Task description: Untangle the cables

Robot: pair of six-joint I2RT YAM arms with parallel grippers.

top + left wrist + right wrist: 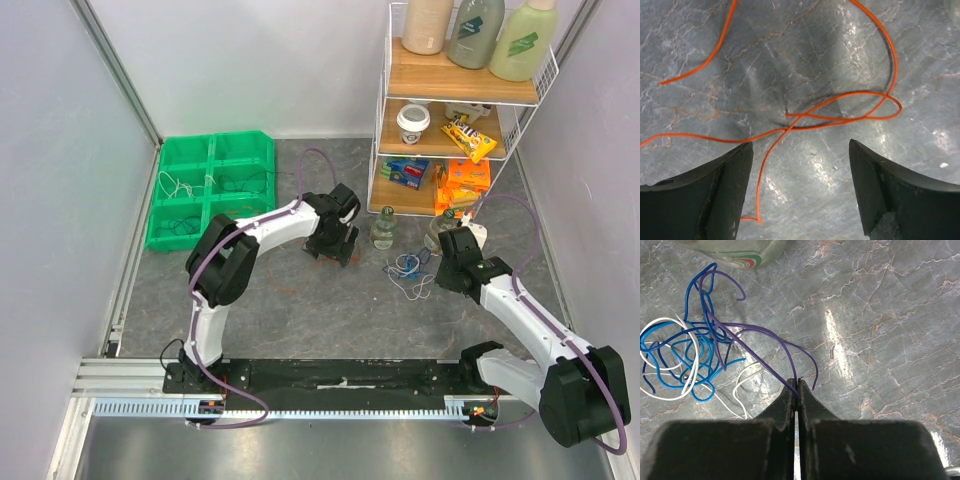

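Note:
A loose tangle of blue, white and purple cables [410,270] lies on the grey table near my right gripper [447,268]. In the right wrist view the tangle [685,357] is at the left, and my right gripper [797,387] is shut on a purple cable [760,357] that runs out of it. Thin orange cables [840,107] lie loose on the table under my left gripper [800,150], which is open and empty just above them. In the top view my left gripper [333,243] hangs over the orange cables [316,258].
A green divided bin [210,188] with a few cables in it sits at the back left. A wire shelf [458,100] with bottles, a cup and snack packs stands at the back right. Two small bottles [383,228] stand on the table before it.

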